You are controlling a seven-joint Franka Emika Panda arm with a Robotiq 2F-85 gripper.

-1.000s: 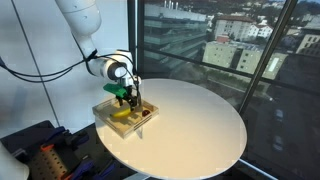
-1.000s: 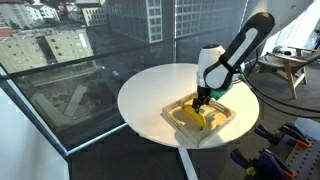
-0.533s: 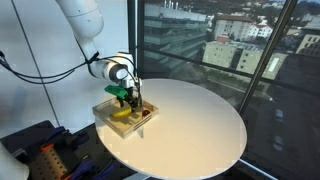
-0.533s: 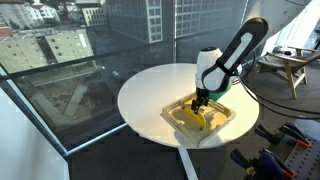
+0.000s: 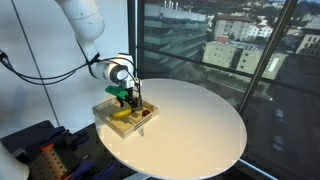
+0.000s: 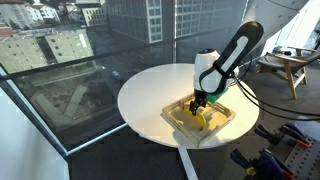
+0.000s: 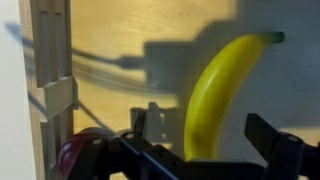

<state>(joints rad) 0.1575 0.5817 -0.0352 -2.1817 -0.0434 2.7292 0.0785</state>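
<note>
A yellow banana lies in a shallow wooden tray, its stem end toward the top right of the wrist view. My gripper hangs just above it, open, with one dark finger on each side of the banana's lower end and nothing gripped. A small dark red object sits by the tray's wall at the lower left of the wrist view. In both exterior views the gripper is lowered into the tray over the banana.
The tray sits near the edge of a round white table. Tall windows stand beside the table. A dark rack with tools is on the floor nearby, and a wooden chair stands behind.
The arm has shifted very slightly over the tray. The jaws stay open and the banana has not moved.
</note>
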